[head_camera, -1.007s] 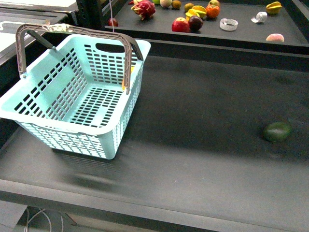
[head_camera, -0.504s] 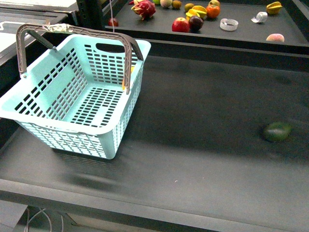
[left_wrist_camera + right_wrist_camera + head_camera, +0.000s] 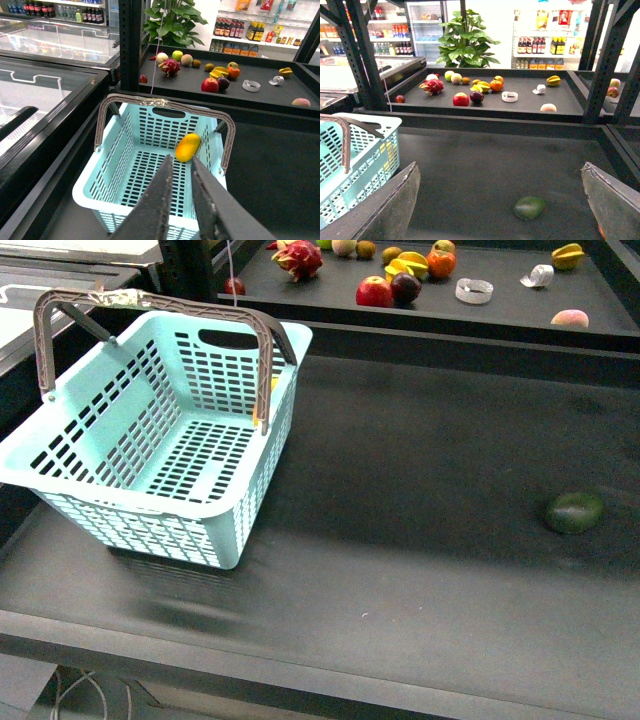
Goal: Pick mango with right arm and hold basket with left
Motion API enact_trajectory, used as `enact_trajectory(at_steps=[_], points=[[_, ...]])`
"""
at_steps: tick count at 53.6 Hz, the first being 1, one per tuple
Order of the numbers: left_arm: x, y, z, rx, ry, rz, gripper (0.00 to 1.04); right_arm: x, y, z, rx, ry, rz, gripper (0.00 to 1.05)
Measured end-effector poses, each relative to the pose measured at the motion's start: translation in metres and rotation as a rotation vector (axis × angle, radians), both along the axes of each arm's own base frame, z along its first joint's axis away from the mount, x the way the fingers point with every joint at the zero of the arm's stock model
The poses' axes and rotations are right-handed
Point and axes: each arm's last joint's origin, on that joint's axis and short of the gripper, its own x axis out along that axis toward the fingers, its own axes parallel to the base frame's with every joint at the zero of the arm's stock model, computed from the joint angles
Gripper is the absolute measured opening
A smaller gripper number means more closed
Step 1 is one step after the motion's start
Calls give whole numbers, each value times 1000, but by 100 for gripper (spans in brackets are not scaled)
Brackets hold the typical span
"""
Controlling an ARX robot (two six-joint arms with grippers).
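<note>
On the near left of the dark table (image 3: 420, 570) sits the basket (image 3: 160, 440), tilted a little, and neither of my arms shows in the front view. From my left wrist camera I look down on the mango (image 3: 187, 147), which lies inside the basket by its far right wall; in the front view only a sliver of yellow shows through the slots there. My left gripper (image 3: 181, 192) hangs above the basket's near rim with its fingers narrow, a slim gap between them, holding nothing. My right gripper (image 3: 502, 200) is spread wide and empty, facing the open table, where a dark green fruit (image 3: 529, 207) lies on the near right, well apart from the basket. I judge the task barely begun: the basket is not yet held and the mango not yet picked. The mango is smooth, bright yellow, oblong with rounded ends, lying slantwise.
</note>
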Motion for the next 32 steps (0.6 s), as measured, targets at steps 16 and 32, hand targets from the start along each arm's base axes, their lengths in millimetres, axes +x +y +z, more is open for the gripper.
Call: enact_trajectory(at_steps=[16,32], points=[[-20,0,-11,31,-8,0,2,0,0,0,0,0,0,96],[-34,0,-5,34,-29,1,2,0,0,0,0,0,0,96]])
